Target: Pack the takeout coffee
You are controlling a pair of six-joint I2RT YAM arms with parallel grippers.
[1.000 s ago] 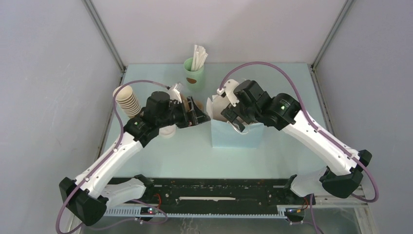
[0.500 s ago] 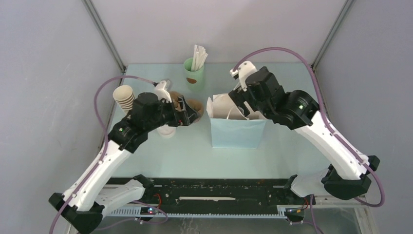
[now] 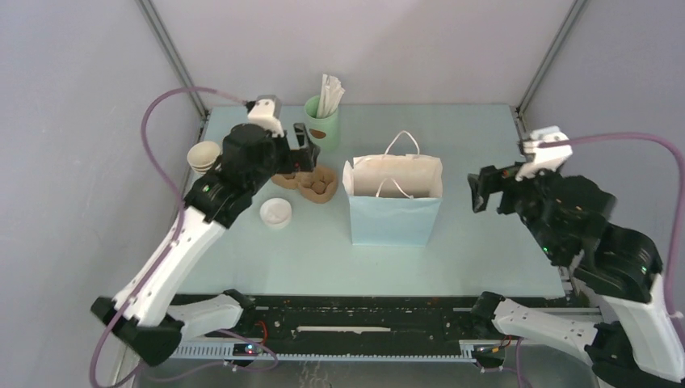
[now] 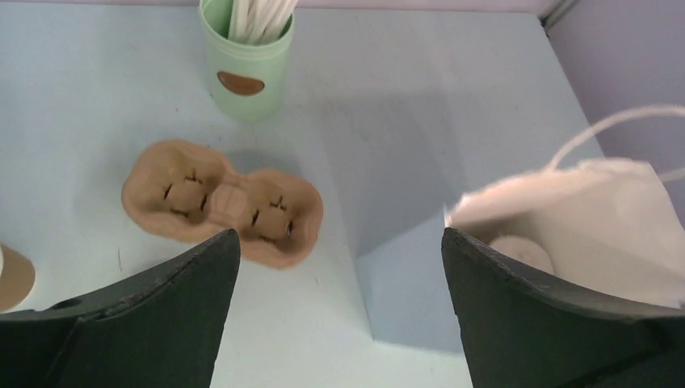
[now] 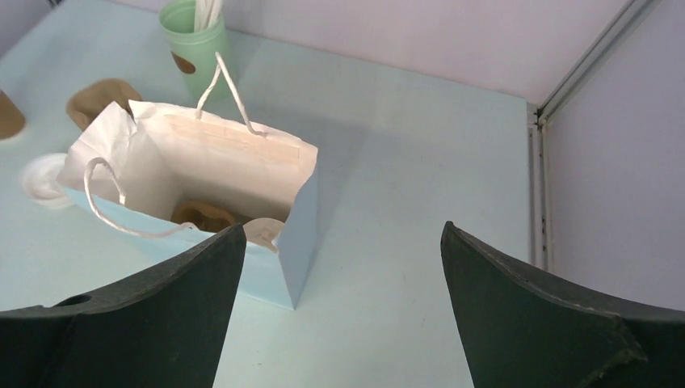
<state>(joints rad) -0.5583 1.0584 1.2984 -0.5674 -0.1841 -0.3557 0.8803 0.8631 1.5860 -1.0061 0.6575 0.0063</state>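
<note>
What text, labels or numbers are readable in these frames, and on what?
No readable text anywhere.
mint-green cup: a brown patch on its side, with no lettering visible.
light-blue bag: plain.
brown cup carrier: plain.

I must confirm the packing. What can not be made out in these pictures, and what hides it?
Top view: the blue paper bag hides its own floor; no cup shows inside.
Left wrist view: of the takeout coffee only part of the lid shows; bag wall and left tool hide the rest.
Same view: a brown thing is cut off by the left edge.
Top view: the left arm covers part of the cup stack.
</note>
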